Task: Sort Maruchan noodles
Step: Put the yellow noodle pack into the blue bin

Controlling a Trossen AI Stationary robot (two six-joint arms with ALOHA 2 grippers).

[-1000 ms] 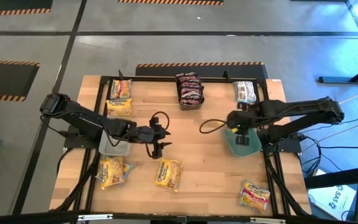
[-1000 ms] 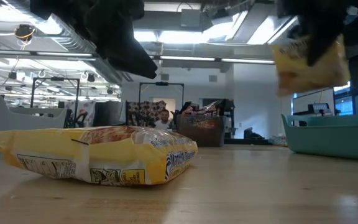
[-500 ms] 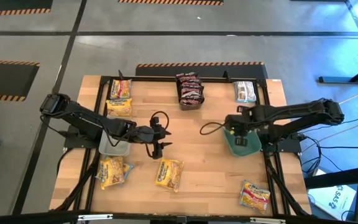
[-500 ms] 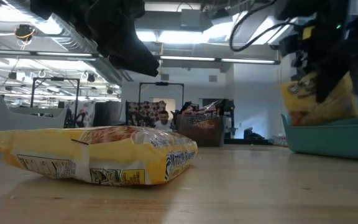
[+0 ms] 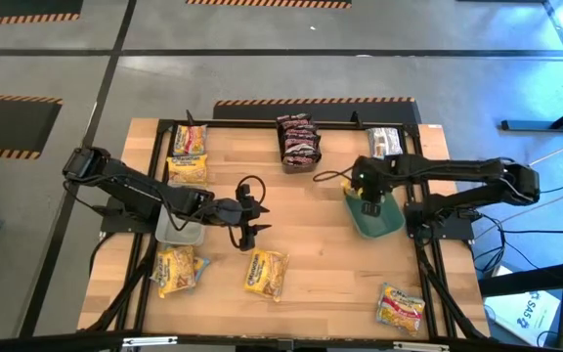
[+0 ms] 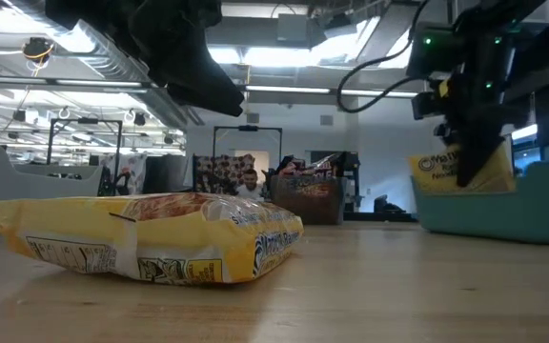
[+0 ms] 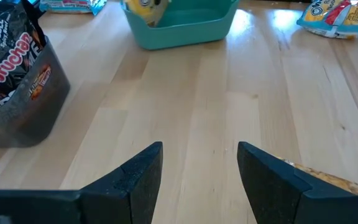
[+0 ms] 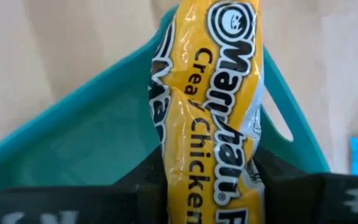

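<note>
The right gripper (image 5: 369, 200), right of centre in the overhead view, pinches a yellow noodle packet (image 8: 211, 112) upright over the teal bin (image 5: 377, 219), so it should lower inside the walls before letting go, while the left gripper (image 5: 246, 230) waits spread and empty mid-table.

- Yellow noodle packets: six — two at the table's 10 o'clock (image 5: 188, 154), two at 7 o'clock (image 5: 178, 269), (image 5: 265, 273), one at 5 o'clock (image 5: 400, 307), one at 3 o'clock (image 5: 369, 203) over the teal bin (image 5: 387, 221).
- Silver-white packets (image 5: 385, 143): at least one, 1 o'clock.
- Dark packets (image 5: 298, 139): several, uncountable, 12 o'clock.
- Grey bins: two (image 5: 299, 162), (image 5: 177, 234).
</note>
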